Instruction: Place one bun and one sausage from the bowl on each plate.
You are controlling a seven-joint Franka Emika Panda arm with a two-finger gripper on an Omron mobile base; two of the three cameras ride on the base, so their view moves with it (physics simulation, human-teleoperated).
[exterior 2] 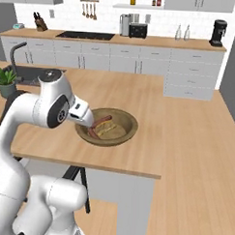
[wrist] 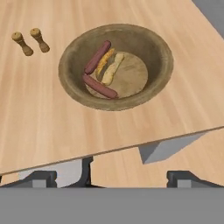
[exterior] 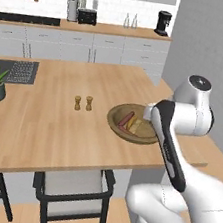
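- Hand view puts my jaws [wrist: 111, 177] at the bottom, spread wide and empty, held above the near edge of the light wooden table [wrist: 39, 118].
- Just ahead of them sits the wide, shallow dark-brown wooden bowl [wrist: 159, 54], near that table edge.
- Inside it lie two slim reddish-brown sausages: one sausage [wrist: 97, 57] at the upper left, the other sausage [wrist: 99, 86] lower down.
- Two small tan oblong buns lie between them, side by side: the golden bun [wrist: 105, 61] close to the paler bun [wrist: 112, 69].
- I judge the step in hand to be the first pick. The lower sausage has the freest sides, so I would line my jaws across its width and come straight down, clear of the bowl wall.
- The buns lie close together, so a grasp there risks nudging both.
- Two small brown wooden shakers [wrist: 29, 40] stand well apart from the bowl, out of my way.
- No plate is visible here, so where to carry the food I cannot tell.
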